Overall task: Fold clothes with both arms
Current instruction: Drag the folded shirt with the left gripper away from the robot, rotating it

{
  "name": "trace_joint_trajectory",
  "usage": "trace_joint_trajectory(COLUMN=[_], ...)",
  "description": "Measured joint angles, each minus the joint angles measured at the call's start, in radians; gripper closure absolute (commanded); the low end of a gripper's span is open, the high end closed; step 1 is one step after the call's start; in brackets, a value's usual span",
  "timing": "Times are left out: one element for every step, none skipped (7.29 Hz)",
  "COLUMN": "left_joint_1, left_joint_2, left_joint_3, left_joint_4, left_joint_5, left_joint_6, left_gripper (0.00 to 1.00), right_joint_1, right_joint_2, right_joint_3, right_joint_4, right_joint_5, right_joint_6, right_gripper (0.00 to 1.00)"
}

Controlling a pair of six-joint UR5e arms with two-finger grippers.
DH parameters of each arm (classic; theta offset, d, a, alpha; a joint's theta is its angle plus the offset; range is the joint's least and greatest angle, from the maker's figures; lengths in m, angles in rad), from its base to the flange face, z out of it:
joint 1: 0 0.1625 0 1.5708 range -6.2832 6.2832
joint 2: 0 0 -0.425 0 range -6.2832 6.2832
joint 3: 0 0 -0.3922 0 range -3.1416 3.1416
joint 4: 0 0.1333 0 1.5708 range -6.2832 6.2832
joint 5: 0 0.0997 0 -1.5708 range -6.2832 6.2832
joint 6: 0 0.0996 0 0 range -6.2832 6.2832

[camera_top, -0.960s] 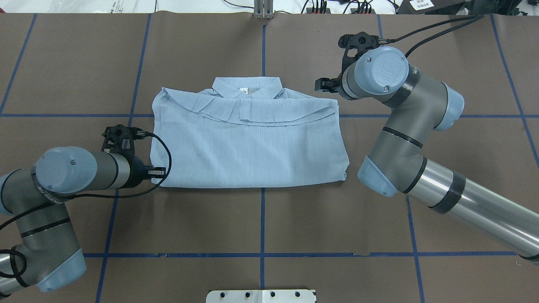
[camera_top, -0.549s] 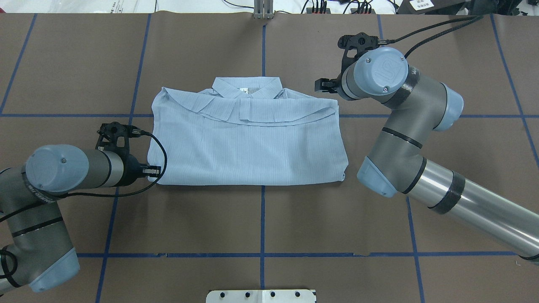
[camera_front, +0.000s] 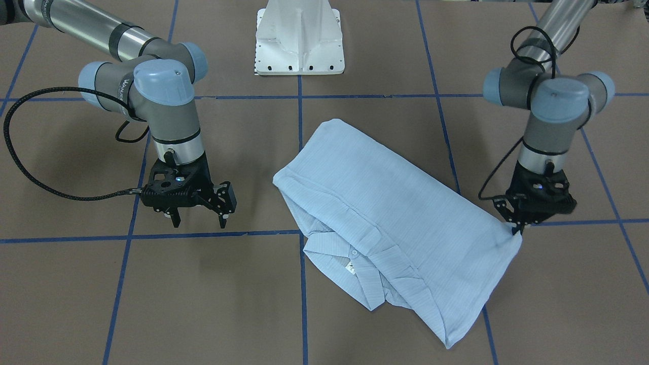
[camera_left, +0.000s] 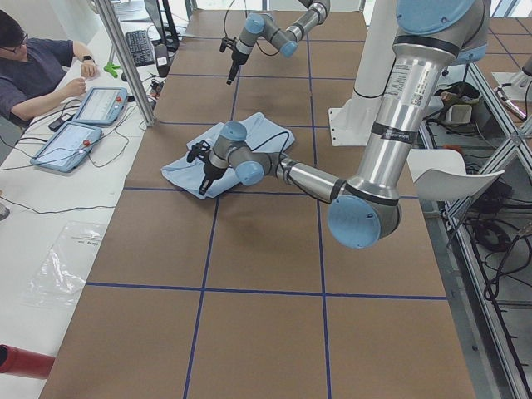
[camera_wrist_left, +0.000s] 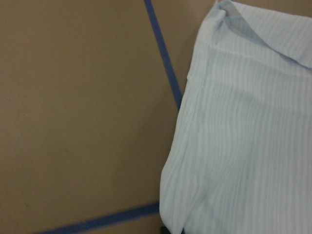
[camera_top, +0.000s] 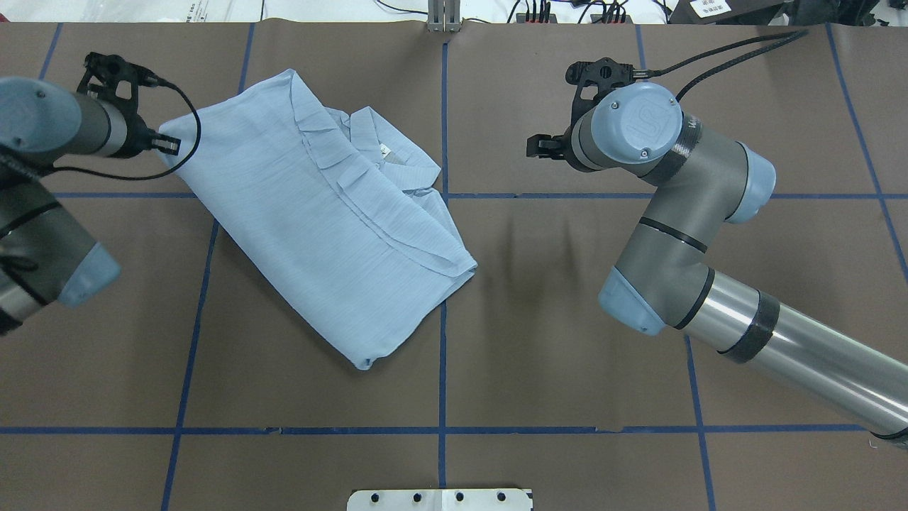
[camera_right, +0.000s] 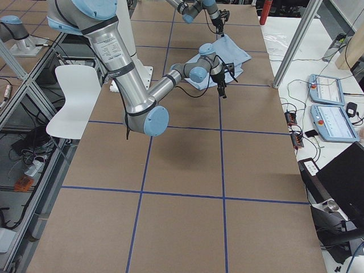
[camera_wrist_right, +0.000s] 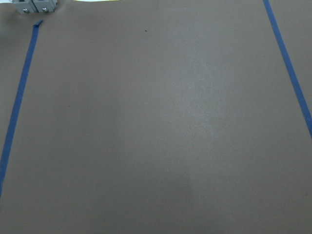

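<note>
The pale blue striped shirt [camera_top: 326,213] lies folded and turned at a slant on the table's left half, collar and white label [camera_top: 385,150] facing up. It also shows in the front view [camera_front: 395,228] and the left wrist view [camera_wrist_left: 248,131]. My left gripper [camera_top: 169,144] is shut on the shirt's far left corner [camera_front: 514,230]. My right gripper [camera_front: 199,219] hangs open and empty above bare table, well to the right of the shirt [camera_top: 543,145].
The table is covered in brown paper with blue tape lines [camera_top: 443,426]. The white pedestal base [camera_front: 300,38] stands at the robot's side. An operator [camera_left: 37,66] sits with tablets beyond the far edge.
My left gripper has dragged the shirt's corner far back and to the left, which swung the whole shirt round to a slant and leftward. The right arm has barely moved.
</note>
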Motion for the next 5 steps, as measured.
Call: trace_joint_trajectory(left_joint_1=[-0.042, -0.064, -0.077, -0.089, -0.105], left_joint_2=[-0.110, -0.224, -0.315, -0.362, -0.376], left_joint_3=[0.154, 0.301, 0.402, 0.450, 0.466], left_joint_4=[-0.044, -0.081, -0.102, -0.112, -0.122], left_joint_5=[0.001, 0.003, 0.006, 0.006, 0.005], left_joint_6=[0.015, 0.020, 0.020, 0.021, 0.043], left_gripper=[1.00, 1.00, 0.89, 0.01, 0.00], right_joint_1=[-0.002, -0.003, -0.004, -0.005, -0.006], right_joint_2=[0.004, 0.007, 0.009, 0.011, 0.020], right_joint_3=[0.000, 0.000, 0.001, 0.001, 0.000], right_joint_4=[0.000, 0.000, 0.000, 0.000, 0.000], right_joint_5=[0.000, -0.001, -0.001, -0.001, -0.001], right_joint_6=[0.001, 0.001, 0.001, 0.002, 0.010], right_gripper=[0.00, 0.00, 0.00, 0.00, 0.00])
